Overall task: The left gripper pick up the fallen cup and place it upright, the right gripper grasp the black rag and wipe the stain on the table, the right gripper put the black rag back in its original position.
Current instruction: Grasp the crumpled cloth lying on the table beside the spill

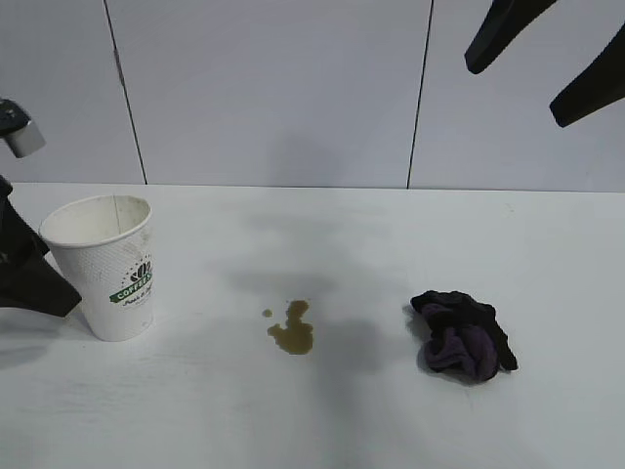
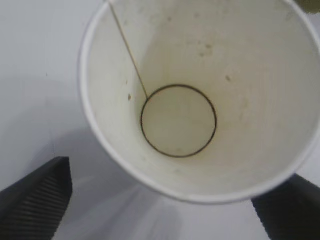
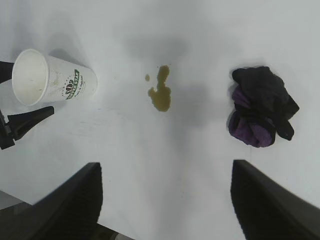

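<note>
The cup (image 1: 103, 264) stands upright at the table's (image 1: 342, 420) left, mouth up; the left wrist view looks down into it (image 2: 200, 60). My left gripper (image 1: 44, 288) is open at the cup's left side, its fingers (image 2: 35, 200) spread either side of the rim without touching it. The stain (image 1: 293, 330) with a small droplet lies mid-table. The black rag (image 1: 464, 335) lies bunched to the right of it. My right gripper (image 1: 516, 93) hangs open and empty high above the rag. The right wrist view (image 3: 165, 167) looks down on the cup (image 3: 50, 80), stain (image 3: 161, 92) and rag (image 3: 260, 107).
A pale panelled wall (image 1: 273, 88) stands behind the table's far edge. Bare white tabletop lies between cup, stain and rag and along the front.
</note>
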